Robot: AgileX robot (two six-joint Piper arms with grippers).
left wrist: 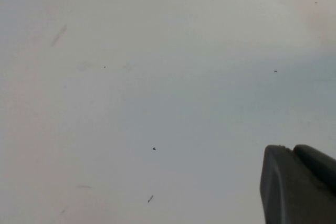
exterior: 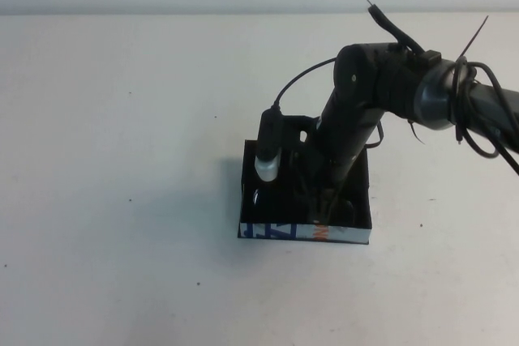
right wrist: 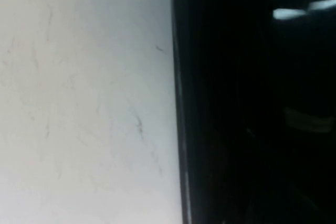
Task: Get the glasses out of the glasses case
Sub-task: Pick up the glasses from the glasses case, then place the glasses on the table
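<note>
The glasses case is a low black box with a white front strip bearing blue letters and an orange mark, at the table's middle. My right gripper reaches down into the case, near its front right part. The inside is black, and the glasses cannot be told apart from it; only a faint glint shows at the left inside. The right wrist view shows the case's wall against the table and darkness within. My left gripper is out of the high view; it hangs shut and empty over bare table.
The white table lies all around the case. The right arm comes in from the right with loose cables. Its wrist camera hangs over the case's left part.
</note>
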